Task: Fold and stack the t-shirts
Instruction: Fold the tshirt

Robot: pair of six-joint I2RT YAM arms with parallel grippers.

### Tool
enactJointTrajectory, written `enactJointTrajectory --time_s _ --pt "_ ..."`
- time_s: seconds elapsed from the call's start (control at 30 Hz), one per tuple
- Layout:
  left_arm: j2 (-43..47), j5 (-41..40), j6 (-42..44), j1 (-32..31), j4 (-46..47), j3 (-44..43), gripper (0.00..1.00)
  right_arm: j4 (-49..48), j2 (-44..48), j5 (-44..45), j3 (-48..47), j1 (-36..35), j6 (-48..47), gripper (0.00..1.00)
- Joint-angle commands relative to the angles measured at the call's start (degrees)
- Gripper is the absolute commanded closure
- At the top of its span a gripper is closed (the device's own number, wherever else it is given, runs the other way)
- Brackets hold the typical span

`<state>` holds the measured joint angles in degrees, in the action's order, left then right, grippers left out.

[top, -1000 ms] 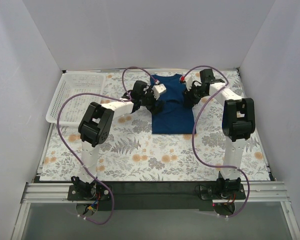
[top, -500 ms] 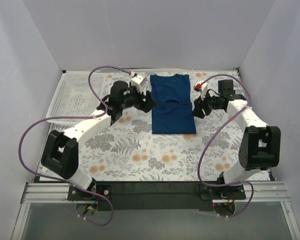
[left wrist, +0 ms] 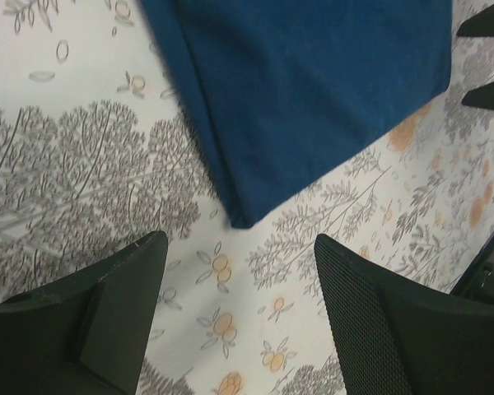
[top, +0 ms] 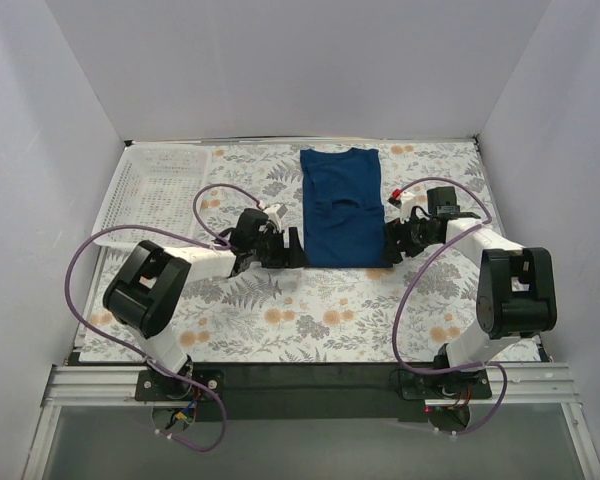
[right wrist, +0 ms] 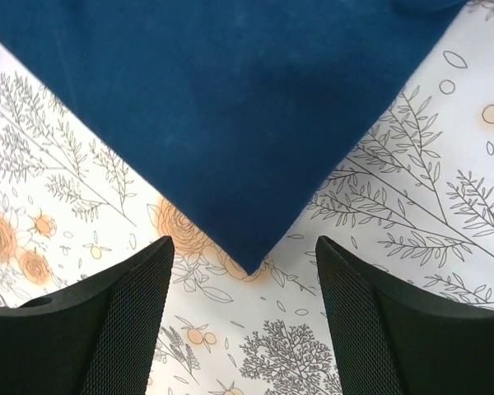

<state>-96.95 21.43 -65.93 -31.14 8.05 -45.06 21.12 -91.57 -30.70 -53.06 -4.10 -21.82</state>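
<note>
Looking at the top view, both arms are folded low and reaching inward. The left arm's elbow sits at lower left and its forearm runs right across the floral tablecloth [top: 280,310]. That puts the left gripper [top: 292,248] just beside the lower left corner of the t-shirt [top: 344,208]. The right arm mirrors it, with the elbow out at the right edge of the frame and the forearm pointing left. The right gripper [top: 392,243] ends up right by the shirt's lower right corner.

The shirt itself is a tall navy rectangle in the upper centre of the frame, collar at the top and sleeves tucked in, lying flat on the cloth. The white basket [top: 145,190] sits at upper left, well apart from it.

In the left wrist view the left gripper [left wrist: 240,243] has its fingers [left wrist: 123,304] spread wide with nothing pinched. The t-shirt [left wrist: 313,82] fills the upper part of the frame, and its corner points down into the gap between the fingers.

It's the same story on the right wrist cam. The right gripper [right wrist: 245,247] is wide apart and empty. The t-shirt [right wrist: 222,107] covers the top of the frame, and its corner pokes down right between the two fingertips [right wrist: 128,313].

I can't tell from either cam whether the pads touch the fabric or the cloth.
</note>
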Motion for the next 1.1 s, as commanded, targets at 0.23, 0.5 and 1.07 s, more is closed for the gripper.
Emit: enactJointTrajectory --time_s 0.23,0.5,1.07 --pt "-7.55 1.07 -6.31 -1.03 3.29 -6.97 0.39 0.14 -7.21 -3.75 -3.37 0.32 6.97 0.43" --pt "-9.05 3.17 -5.88 -2.88 0.73 -6.89 0.8 8.04 -8.89 -5.6 -4.51 0.76 2.23 0.86" --pt "17.01 -7.95 -7.04 -11.14 -5.83 8.59 0.64 20.62 7.36 4.32 0.68 1.55 -20.69 0.52"
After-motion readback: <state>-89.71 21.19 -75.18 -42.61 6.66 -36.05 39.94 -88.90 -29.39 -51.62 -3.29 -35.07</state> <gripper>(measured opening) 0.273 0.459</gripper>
